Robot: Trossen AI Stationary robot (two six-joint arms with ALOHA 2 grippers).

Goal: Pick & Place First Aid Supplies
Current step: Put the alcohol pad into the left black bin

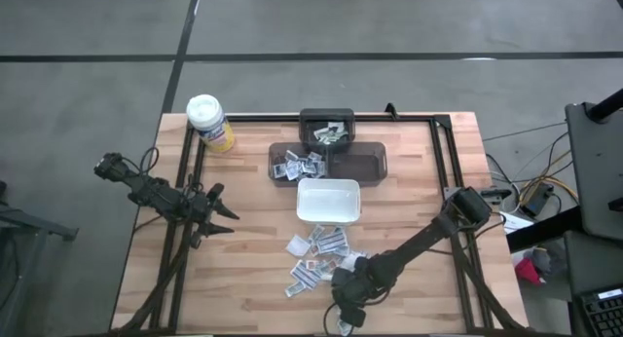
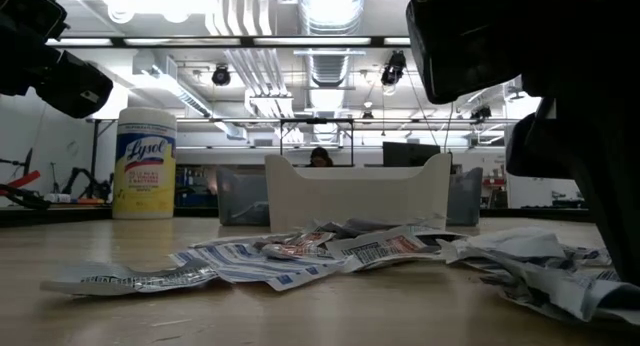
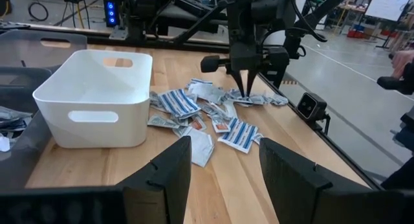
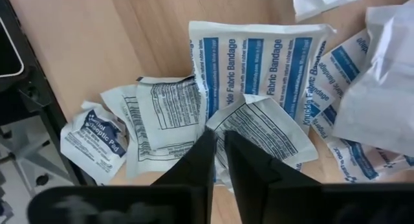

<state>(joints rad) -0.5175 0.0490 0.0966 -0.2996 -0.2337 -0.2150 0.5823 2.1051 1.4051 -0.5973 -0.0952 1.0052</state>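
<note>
While the right claw (image 3: 244, 91) pinches nearly closed on overlapping packets (image 4: 259, 130), it may lift several; left claw (image 1: 222, 213) waits open.

A robotics lab: exposed ceiling ducts (image 2: 330, 61), strip lights, wooden workbench (image 1: 243, 249), monitors behind.

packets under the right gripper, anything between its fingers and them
Nothing visible. The right gripper is down on the loose pile of packets in front of the white dish, fingers nearly together over a white packet. Whether it is pinched cannot be told.
</note>
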